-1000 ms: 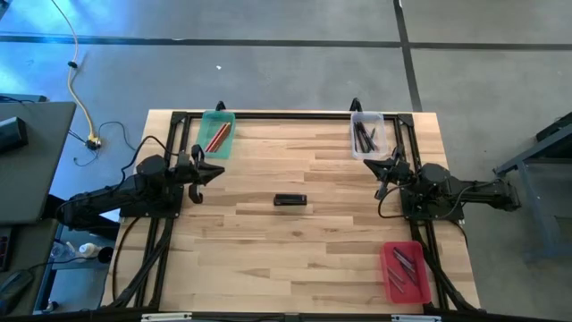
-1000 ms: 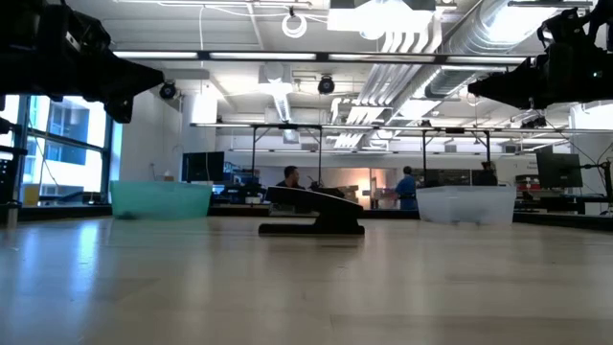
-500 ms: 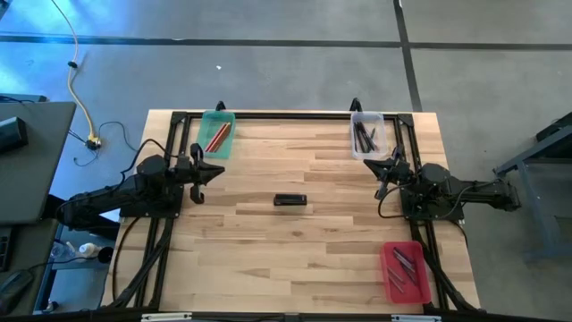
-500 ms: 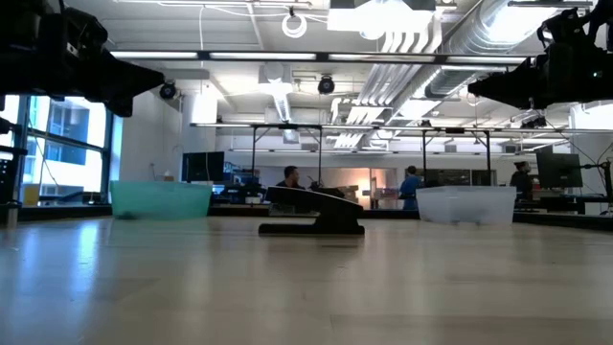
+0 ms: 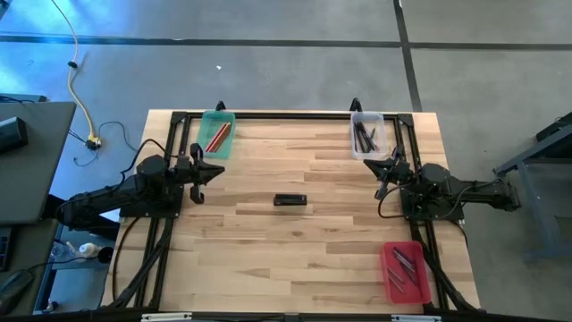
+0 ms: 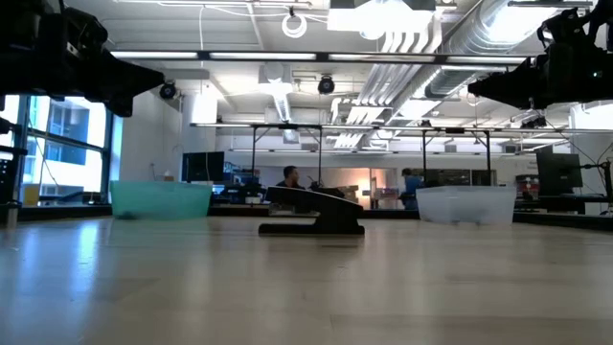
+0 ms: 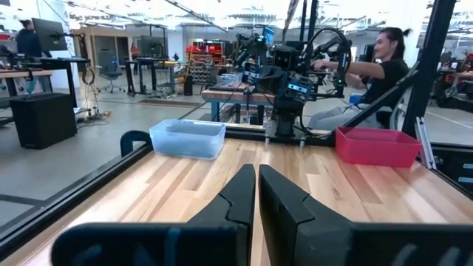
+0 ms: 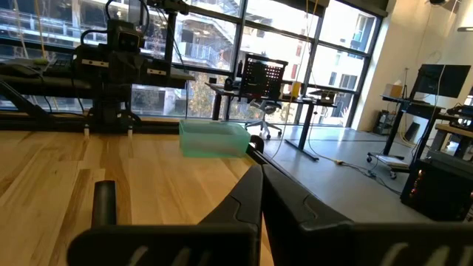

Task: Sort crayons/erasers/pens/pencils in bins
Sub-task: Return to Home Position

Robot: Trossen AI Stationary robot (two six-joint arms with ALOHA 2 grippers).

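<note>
The green bin [image 5: 217, 134] at the far left holds red and brown pencils [image 5: 216, 139]. Dark pens [image 5: 365, 137] lie in the clear bin [image 5: 367, 134] at the far right. The red bin [image 5: 405, 271] at the near right holds greyish-pink sticks. My left gripper [image 5: 214, 172] hovers shut over the table's left side, pointing level toward the right [image 7: 256, 198]. My right gripper [image 5: 382, 172] hovers shut over the right side, pointing level toward the left [image 8: 260, 193]. Neither has anything between its fingers. No crayons or erasers can be told apart.
A black stapler-like object [image 5: 290, 200] stands on the wood at the table's middle, between the two grippers [image 6: 312, 218]. Black frame rails [image 5: 286, 114] run along the far edge and both sides. People sit and stand in the room beyond [image 7: 369, 66].
My left gripper has rolled a little about the line it points along, staying in place and shut. Nothing on the table has moved.
</note>
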